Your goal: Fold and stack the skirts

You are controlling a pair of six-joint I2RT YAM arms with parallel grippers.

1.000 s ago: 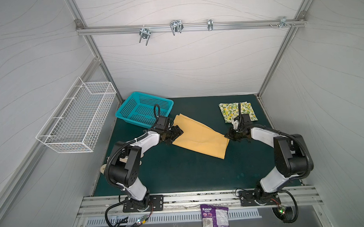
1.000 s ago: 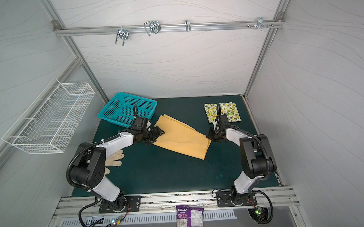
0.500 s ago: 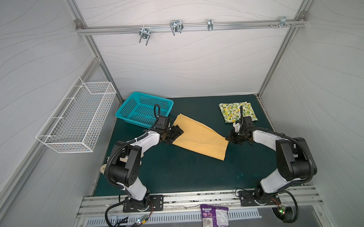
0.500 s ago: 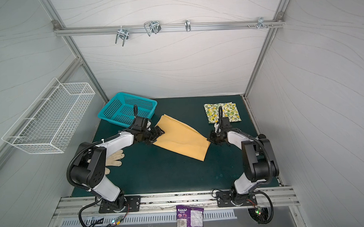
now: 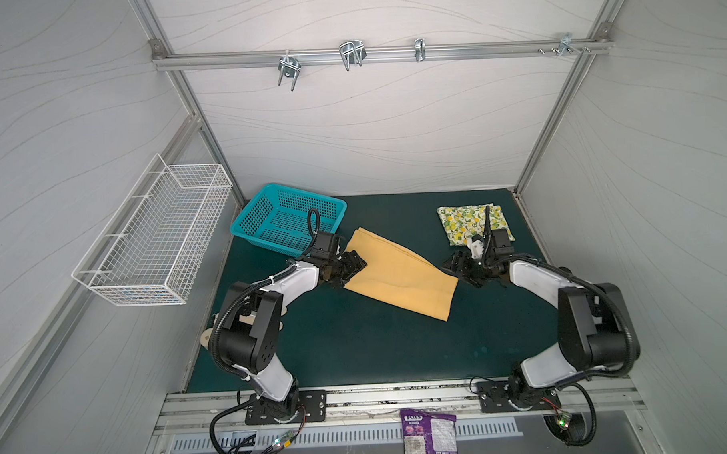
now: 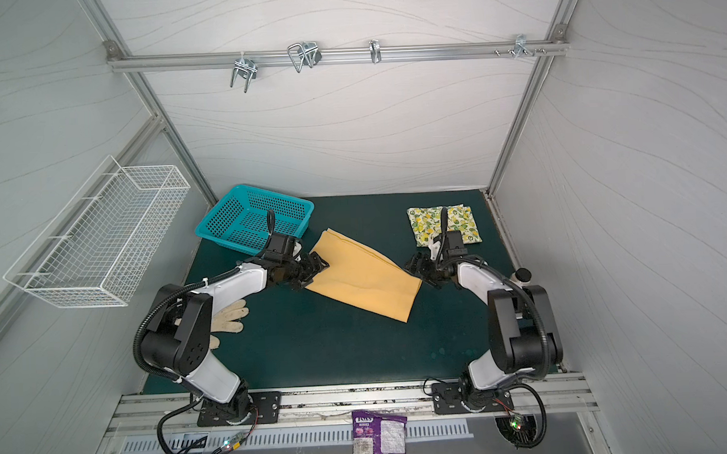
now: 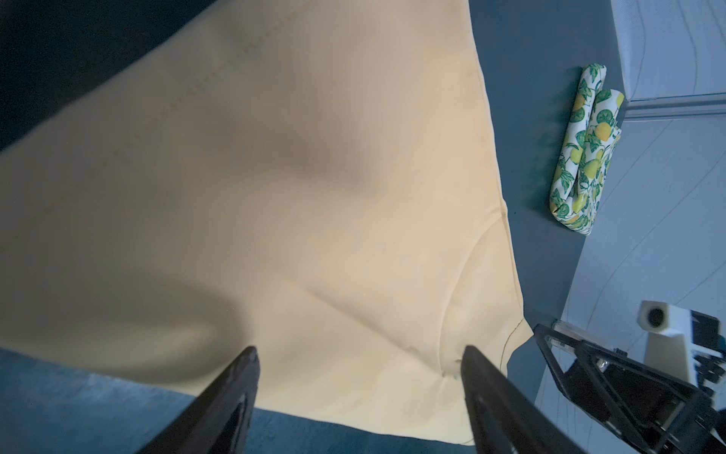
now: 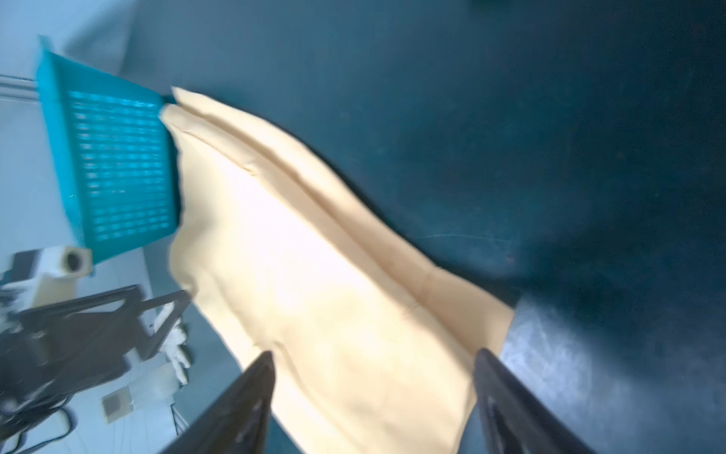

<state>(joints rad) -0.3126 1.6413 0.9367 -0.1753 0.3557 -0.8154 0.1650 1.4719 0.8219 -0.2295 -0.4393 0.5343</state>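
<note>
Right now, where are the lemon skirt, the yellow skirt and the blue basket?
lemon skirt [image 5: 461, 224], in a top view, left half of the folded cloth
yellow skirt [image 5: 401, 276], in a top view, middle of the cloth
blue basket [image 5: 251, 211], in a top view, its left wall

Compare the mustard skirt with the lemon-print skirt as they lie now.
The mustard skirt is plain; the lemon-print skirt is white with lemons and leaves. The mustard skirt lies stretched long mid-mat; the lemon-print skirt is a compact folded bundle near the back right corner. Both rest on the green mat, apart.
</note>
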